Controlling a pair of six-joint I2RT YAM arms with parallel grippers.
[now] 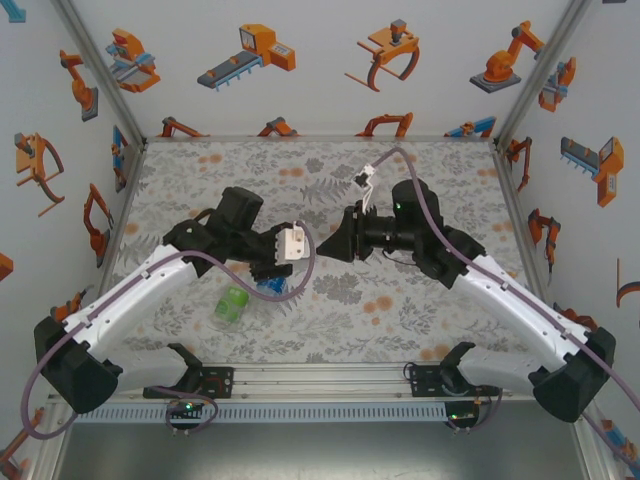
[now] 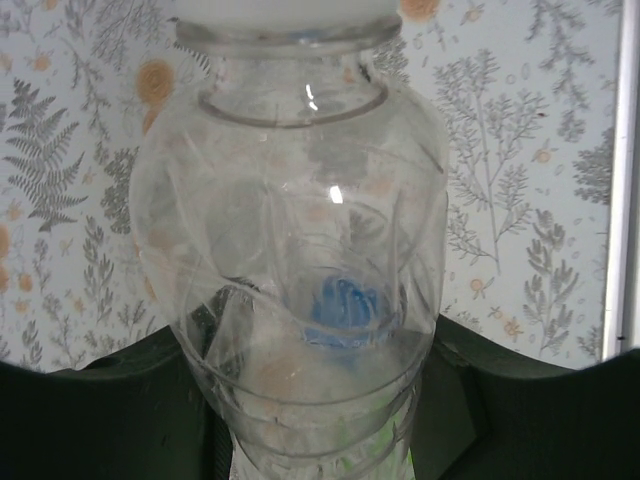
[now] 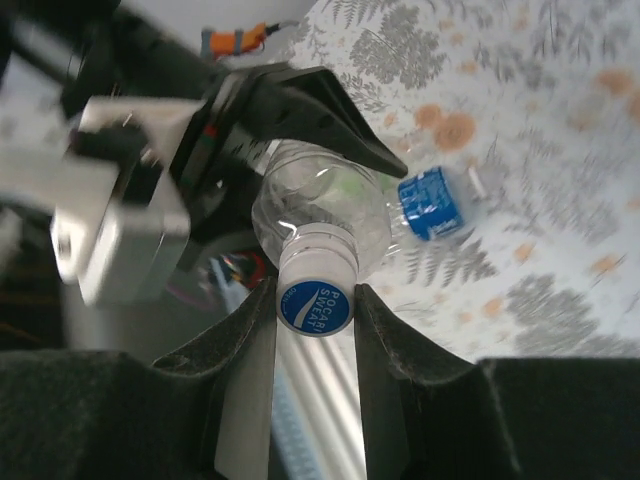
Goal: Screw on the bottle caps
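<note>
A clear bottle hangs in the air between the two arms, and its label is hidden from me. My left gripper is shut across its body, with black fingers wrapping it. In the left wrist view the bottle stands between the finger bases. The whitish bottle cap, blue-printed on top, sits on the neck. My right gripper is shut on it, one finger touching each side. A blue-labelled bottle and a green-labelled bottle lie on the floral table.
An aluminium rail runs along the near table edge just beyond the lying bottles. Patterned walls and metal posts close in the back and sides. A purple cable with a white connector loops over the right arm.
</note>
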